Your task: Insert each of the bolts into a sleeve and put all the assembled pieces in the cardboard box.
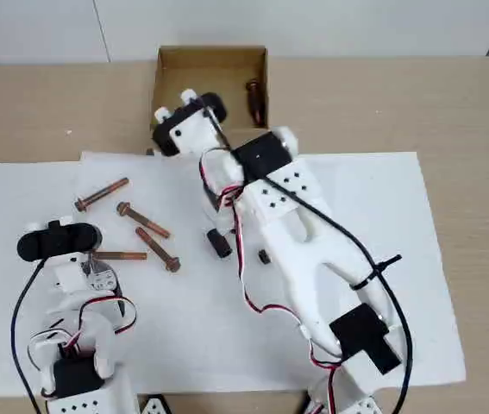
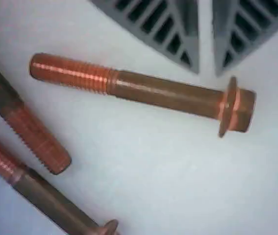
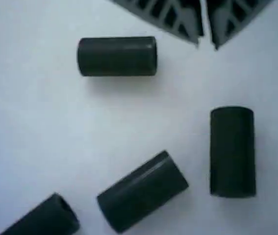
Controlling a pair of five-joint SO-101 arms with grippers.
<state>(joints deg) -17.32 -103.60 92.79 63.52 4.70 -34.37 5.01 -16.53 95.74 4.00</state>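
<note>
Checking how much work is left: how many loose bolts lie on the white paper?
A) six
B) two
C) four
C: four bare bolts lie scattered on the paper, none of them in a sleeve yet.

Bolts [image 1: 102,193] on the paper [image 1: 356,198], cardboard box [image 1: 212,52] behind it

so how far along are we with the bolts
Early. One piece that looks assembled lies in the cardboard box. Nothing is in hand: the left gripper is over a bolt, the right gripper over loose sleeves. Four bolts and four sleeves remain on the paper.
</note>
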